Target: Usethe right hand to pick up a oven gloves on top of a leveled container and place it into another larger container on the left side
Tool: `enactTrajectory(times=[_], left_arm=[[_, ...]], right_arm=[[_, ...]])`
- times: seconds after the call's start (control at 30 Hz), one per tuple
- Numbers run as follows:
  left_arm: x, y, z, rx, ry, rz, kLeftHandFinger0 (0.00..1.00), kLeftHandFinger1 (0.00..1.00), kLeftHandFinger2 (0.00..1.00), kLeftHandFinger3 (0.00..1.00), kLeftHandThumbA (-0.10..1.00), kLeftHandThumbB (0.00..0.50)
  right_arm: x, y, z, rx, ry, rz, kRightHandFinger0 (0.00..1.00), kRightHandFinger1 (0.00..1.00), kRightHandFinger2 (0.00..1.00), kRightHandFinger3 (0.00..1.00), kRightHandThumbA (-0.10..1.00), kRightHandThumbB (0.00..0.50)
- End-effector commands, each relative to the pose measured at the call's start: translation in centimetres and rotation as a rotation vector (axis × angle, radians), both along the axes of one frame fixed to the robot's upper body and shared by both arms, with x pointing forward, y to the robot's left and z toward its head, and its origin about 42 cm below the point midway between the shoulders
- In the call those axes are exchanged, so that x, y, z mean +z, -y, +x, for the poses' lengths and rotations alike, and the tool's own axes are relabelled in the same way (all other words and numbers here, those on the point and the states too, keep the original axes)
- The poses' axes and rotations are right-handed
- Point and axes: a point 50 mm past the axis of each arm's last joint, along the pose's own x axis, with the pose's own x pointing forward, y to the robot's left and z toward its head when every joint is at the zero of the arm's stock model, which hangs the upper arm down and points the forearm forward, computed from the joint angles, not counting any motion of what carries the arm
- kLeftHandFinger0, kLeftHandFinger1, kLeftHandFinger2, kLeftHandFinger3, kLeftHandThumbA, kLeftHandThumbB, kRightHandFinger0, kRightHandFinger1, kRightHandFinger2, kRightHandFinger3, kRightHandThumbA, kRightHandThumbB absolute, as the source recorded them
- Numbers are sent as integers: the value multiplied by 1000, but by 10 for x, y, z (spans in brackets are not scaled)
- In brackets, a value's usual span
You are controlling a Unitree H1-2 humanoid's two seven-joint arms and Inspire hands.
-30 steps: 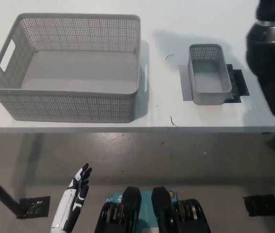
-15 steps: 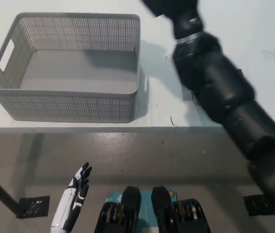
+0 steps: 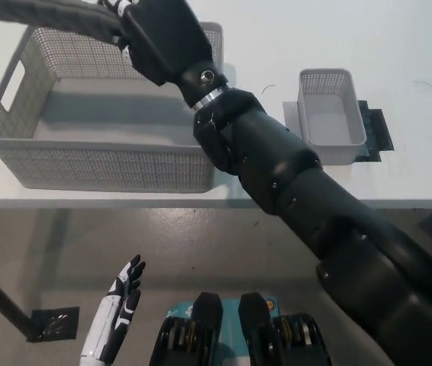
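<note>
Over white table [image 3: 430, 46], right hand [image 3: 166, 38] holds dark glove [image 3: 40, 14]

The dark glove [image 3: 40, 15] hangs from the black right hand [image 3: 162, 38], stretching out to the hand's left over the big basket's far rim. The big basket [image 3: 101, 164], grey and perforated, lies below and left of the hand, upright. The small basket [image 3: 330, 149], grey, sits upright well to the hand's right.
</note>
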Motion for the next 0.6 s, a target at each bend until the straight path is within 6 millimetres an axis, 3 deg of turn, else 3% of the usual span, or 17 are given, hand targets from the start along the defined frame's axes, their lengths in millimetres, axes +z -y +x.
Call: enactTrajectory(times=[0.0, 0.03, 0.2, 0.3, 0.37, 0.43, 0.57], left_arm=[[14, -2, 7, -26, 64, 24, 1000, 1000, 1000, 1000, 1000, 172], [14, -1, 7, -27, 65, 23, 1000, 1000, 1000, 1000, 1000, 178], [17, -3, 10, -29, 69, 37, 1000, 1000, 1000, 1000, 1000, 178], [17, -2, 9, -30, 69, 40, 1000, 1000, 1000, 1000, 1000, 165], [17, -1, 9, -28, 64, 37, 1000, 1000, 1000, 1000, 1000, 178], [17, 0, 9, -27, 64, 35, 1000, 1000, 1000, 1000, 1000, 181], [18, 1, 12, -39, 74, 26, 1000, 1000, 1000, 1000, 1000, 164]], right_arm=[[40, -1, 17, -131, -190, -53, 862, 1000, 1000, 1000, 737, 384], [41, 1, 19, -146, -214, -58, 1000, 1000, 1000, 1000, 799, 435], [56, 14, 25, -150, -280, -17, 1000, 1000, 1000, 1000, 944, 484], [67, 19, 24, -112, -295, 39, 1000, 1000, 1000, 1000, 944, 483], [91, 28, 18, 10, -357, 182, 1000, 1000, 1000, 1000, 878, 438], [110, 37, 13, 140, -410, 310, 1000, 1000, 1000, 1000, 838, 423], [170, 70, -18, 444, -301, 570, 1000, 1000, 1000, 1000, 961, 402]])
